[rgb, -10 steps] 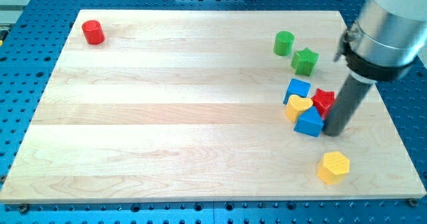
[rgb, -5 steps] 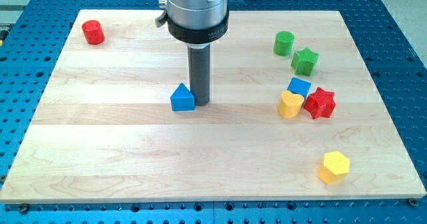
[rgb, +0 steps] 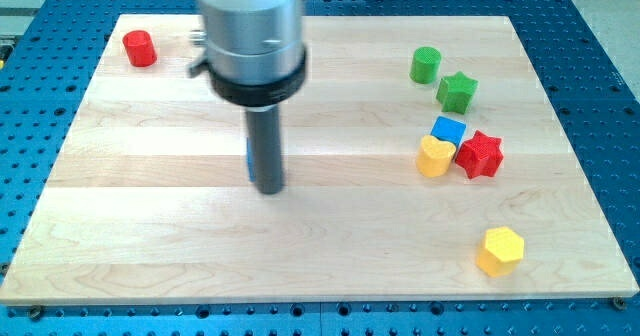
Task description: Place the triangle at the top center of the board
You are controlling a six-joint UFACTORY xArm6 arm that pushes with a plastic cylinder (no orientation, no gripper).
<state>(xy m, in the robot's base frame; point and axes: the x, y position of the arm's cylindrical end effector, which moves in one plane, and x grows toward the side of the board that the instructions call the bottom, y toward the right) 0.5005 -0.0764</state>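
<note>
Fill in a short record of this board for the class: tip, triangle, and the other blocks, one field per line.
tip: my tip at board centre-left
blue triangle: mostly hidden behind the rod, only a sliver showing
red cylinder: top left corner
green cylinder, green star: upper right
blue cube, yellow heart, red star: clustered right
yellow hexagon: lower right
</note>
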